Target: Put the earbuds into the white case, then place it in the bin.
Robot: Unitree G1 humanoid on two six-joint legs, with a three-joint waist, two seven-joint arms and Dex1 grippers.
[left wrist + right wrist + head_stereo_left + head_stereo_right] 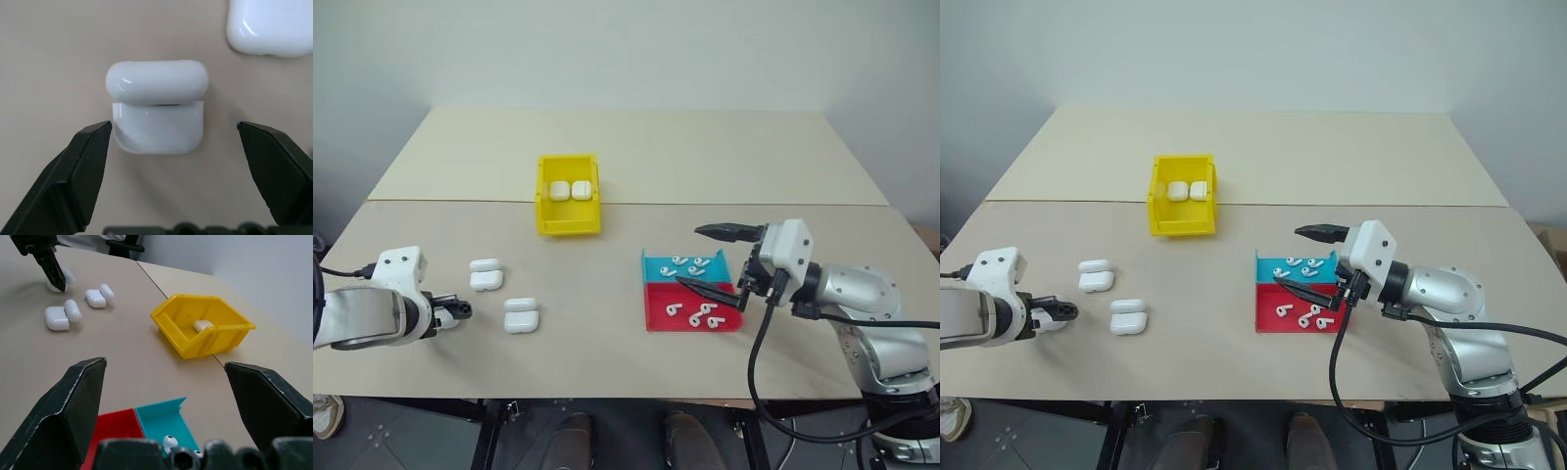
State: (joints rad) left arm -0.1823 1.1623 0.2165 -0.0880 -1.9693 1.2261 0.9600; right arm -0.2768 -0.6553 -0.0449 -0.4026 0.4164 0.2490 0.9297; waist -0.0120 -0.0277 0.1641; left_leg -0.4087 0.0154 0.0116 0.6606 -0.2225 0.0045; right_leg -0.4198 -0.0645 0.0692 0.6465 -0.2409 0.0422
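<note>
Facing L hand [173, 129]: open white case [157, 106]

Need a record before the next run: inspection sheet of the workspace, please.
Surface: beige table, a seam running across it.
Job's things: two white cases on the table with lids open; a third lies nearer the left arm. Yellow bin holds two closed cases. Loose earbuds lie in the blue-and-red tray.
Clutter: nothing seen.
Grippers: left gripper open, fingers either side of an open case, not touching it. Right gripper open above the tray, holding nothing.
Cables: black cable hangs from the right arm past the table edge.
Surroundings: plain pale wall; dark floor below.
</note>
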